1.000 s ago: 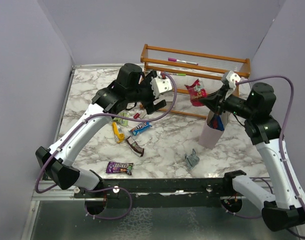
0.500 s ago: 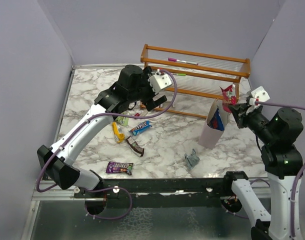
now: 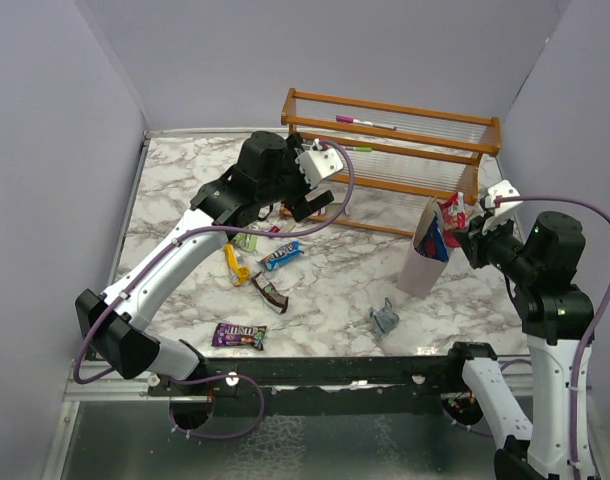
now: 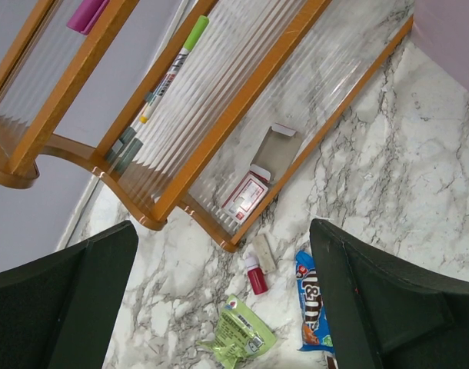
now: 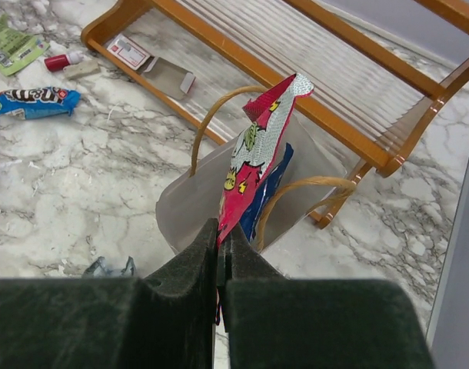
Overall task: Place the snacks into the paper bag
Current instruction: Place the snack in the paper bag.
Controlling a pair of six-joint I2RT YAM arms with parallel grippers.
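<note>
Red shiny snack packet (image 5: 259, 161) is pinched at its lower end between the fully closed fingers of the right gripper (image 5: 221, 247). It reaches out ahead of the fingertips, over the open mouth of the pale pinkish-lilac paper bag (image 5: 190, 211). A blue wrapper (image 5: 271, 191) shows inside the bag, just behind the red packet. A crumpled grey-teal wrapper (image 3: 385, 318) lies on the marble table (image 3: 325, 290) near the foot of the bag.

The left gripper (image 4: 223, 231) has its fingers spread wide and holds nothing. Below it, between the two fingers, lie a green packet (image 4: 238, 336), a blue candy packet (image 4: 311, 304) and a small red cylinder (image 4: 256, 277). Ahead of these fingers stands the wooden rack with clear ribbed shelves (image 4: 219, 131). Behind this gripper, towards its arm's base, lie a yellow bar (image 3: 235, 263), a dark brown bar (image 3: 268, 292) and a purple packet (image 3: 238, 335).
</note>
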